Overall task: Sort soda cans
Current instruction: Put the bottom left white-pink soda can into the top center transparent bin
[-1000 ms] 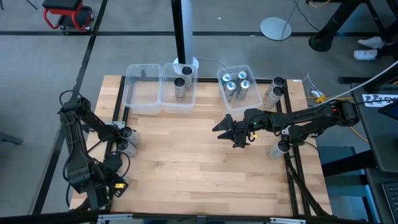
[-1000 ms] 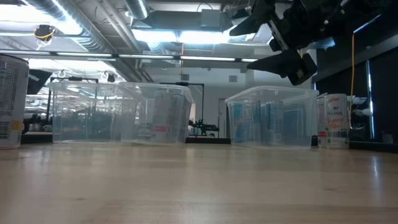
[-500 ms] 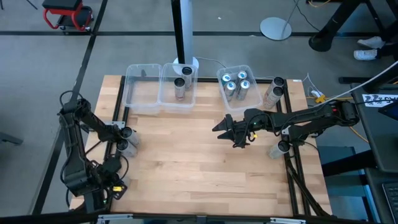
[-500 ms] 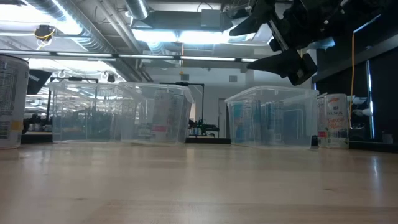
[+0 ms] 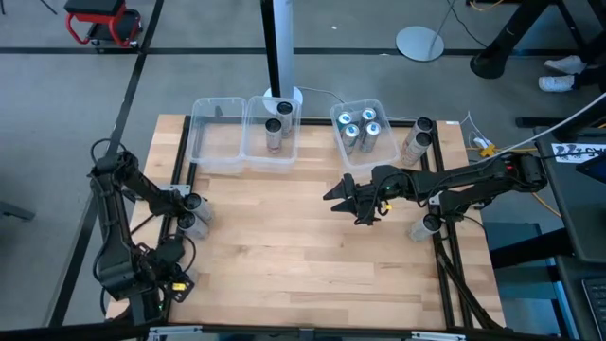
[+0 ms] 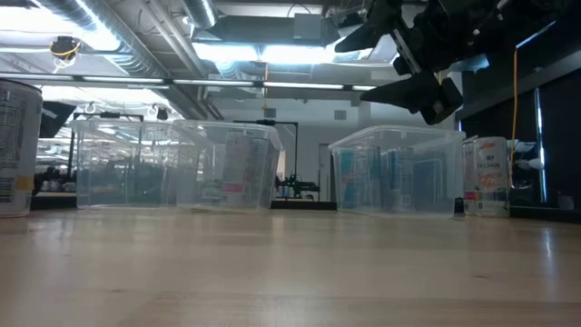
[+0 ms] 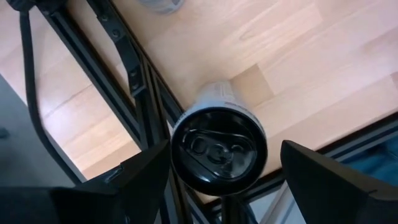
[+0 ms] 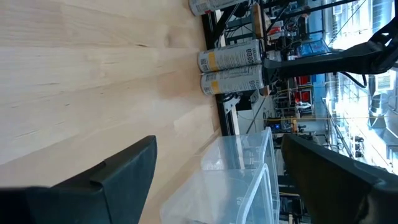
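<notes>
Cans (image 5: pixel 360 133) are sitting in the clear bin (image 5: pixel 382 107) at upper centre of the high view. I'm seeing my right gripper (image 5: pixel 343 201) hanging mid-frame, fingers spread and empty. My left gripper (image 7: pixel 217 186) is straddling a black-topped can (image 7: pixel 218 147), fingers apart, seemingly not touching.

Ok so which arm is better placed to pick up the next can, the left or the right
Probably the left. Its open hand hangs right over a dark-topped can at the table's left edge, fingers on either side. The right hand is open and empty above mid-table with no can beneath it.
</notes>
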`<action>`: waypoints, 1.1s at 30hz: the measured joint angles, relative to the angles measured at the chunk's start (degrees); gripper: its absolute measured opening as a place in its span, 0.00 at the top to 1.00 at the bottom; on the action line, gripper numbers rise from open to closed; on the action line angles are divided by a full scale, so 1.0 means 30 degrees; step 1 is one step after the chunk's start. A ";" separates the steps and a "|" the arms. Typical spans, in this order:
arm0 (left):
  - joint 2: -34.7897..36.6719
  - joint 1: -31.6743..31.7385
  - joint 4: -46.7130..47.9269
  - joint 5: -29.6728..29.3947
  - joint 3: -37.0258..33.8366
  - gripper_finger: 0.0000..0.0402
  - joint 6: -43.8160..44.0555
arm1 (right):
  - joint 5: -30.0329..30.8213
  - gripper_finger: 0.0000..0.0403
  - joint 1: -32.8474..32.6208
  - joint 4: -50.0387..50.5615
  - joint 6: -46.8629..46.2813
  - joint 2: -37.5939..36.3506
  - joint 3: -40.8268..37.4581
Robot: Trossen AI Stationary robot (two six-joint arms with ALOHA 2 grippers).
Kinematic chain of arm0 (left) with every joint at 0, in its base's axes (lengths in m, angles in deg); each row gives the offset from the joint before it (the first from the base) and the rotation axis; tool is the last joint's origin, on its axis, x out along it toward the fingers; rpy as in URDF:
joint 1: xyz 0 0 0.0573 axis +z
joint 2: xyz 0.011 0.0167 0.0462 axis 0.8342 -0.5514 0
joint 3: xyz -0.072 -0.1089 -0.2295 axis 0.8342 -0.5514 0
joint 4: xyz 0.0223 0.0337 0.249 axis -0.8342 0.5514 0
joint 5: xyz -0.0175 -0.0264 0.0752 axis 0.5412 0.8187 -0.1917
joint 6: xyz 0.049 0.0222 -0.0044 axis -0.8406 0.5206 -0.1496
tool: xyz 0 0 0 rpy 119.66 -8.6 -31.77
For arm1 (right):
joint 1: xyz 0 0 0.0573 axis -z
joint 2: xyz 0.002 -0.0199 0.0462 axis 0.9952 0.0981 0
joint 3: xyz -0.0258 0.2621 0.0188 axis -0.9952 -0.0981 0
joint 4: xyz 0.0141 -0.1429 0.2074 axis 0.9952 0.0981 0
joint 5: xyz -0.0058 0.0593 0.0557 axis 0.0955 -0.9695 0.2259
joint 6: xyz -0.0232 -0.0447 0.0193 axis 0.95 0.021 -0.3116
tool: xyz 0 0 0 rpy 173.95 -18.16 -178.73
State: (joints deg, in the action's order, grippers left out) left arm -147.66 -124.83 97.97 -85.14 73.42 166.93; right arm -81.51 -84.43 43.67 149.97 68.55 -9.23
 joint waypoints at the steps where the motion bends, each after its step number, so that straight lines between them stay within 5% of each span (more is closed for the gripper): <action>1: -0.0018 0.0000 0.0006 -0.0002 0.0000 0.27 -0.0048 | -0.0046 0.15 -0.0011 0.0000 -0.0016 0.0000 0.0000; 33: -0.1091 0.0007 0.0036 -0.0068 0.0000 0.27 -0.0499 | -0.0292 0.15 -0.1354 -0.0576 0.1020 0.0000 0.0000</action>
State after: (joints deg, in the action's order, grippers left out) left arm -150.93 -124.80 98.08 -85.34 73.42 165.44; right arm -82.39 -88.49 41.94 153.03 68.55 -9.23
